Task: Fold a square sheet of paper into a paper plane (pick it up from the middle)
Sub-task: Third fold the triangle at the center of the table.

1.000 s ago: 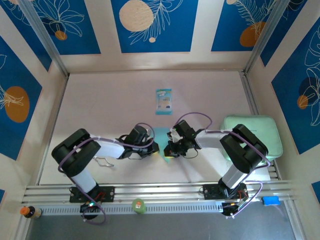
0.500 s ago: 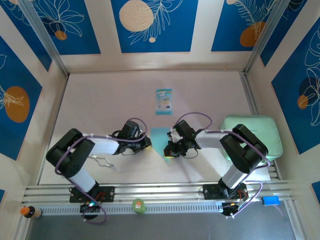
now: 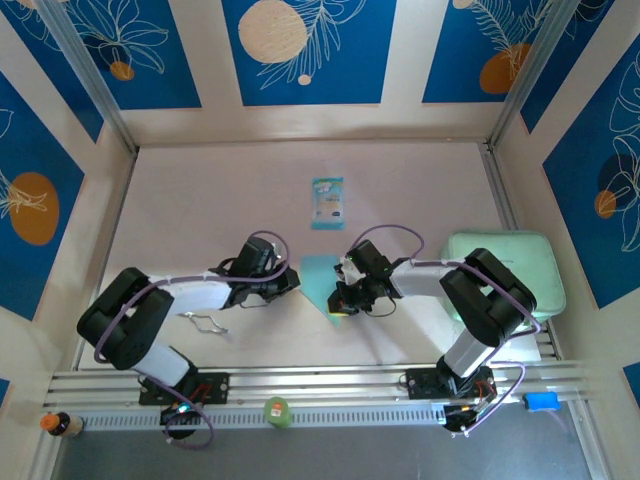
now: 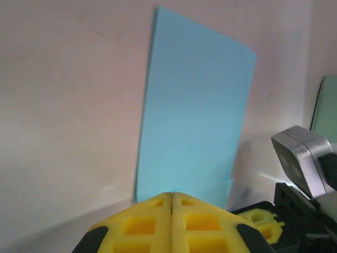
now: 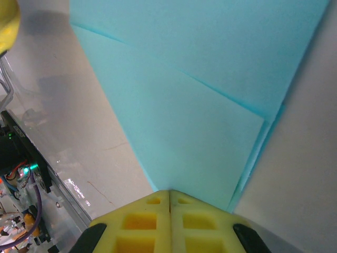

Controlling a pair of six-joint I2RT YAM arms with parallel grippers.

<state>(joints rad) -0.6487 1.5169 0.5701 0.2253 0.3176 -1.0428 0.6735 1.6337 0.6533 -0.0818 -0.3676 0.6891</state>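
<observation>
Your white bench (image 3: 200, 190), walled by blue leaf-print panels (image 3: 330, 70), carries the folded light-blue paper sheet (image 3: 318, 278) between the arms, a teal-and-white packet (image 3: 327, 203) beyond it and a pale green pad (image 3: 500, 262) at right. Your left end effector (image 3: 291, 284), just beside the sheet's left edge, and your right end effector (image 3: 339, 300), at its near corner, both have jaws pressed together. The right wrist view resolves overlapping folded layers that read overhead as one plain patch.

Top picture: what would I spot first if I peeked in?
The bright light-blue paper, partly folded, lies on the table between two shut tools, the left tool and the right tool. Farther back lies a small teal-and-white packet, and a pale green pad sits at the table's right edge.
</observation>
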